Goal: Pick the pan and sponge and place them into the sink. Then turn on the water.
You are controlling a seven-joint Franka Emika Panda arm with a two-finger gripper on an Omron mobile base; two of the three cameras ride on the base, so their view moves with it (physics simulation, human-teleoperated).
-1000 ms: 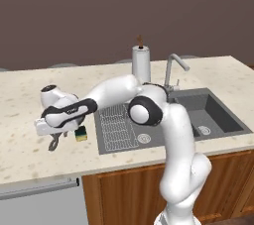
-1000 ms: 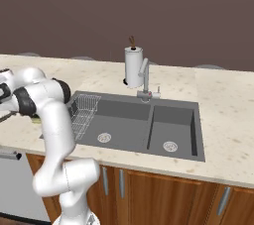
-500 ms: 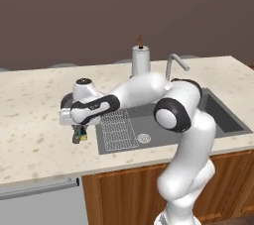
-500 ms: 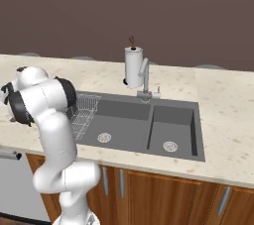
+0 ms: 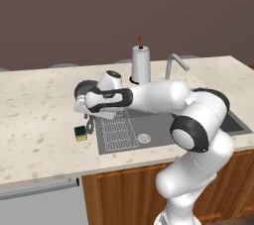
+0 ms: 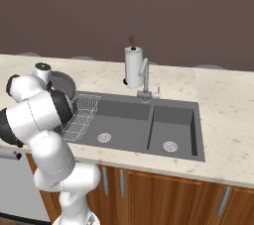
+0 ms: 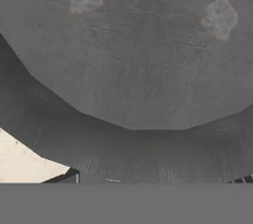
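I read no labels or writing anywhere.
My gripper (image 5: 89, 118) holds the dark cast-iron pan (image 7: 138, 60), jaw spread hidden; yellow-green sponge (image 5: 80, 133) lies left of centre.

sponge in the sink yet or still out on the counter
Out. The sponge lies flat on the counter, just left of the sink rim, beside the ribbed rack section.
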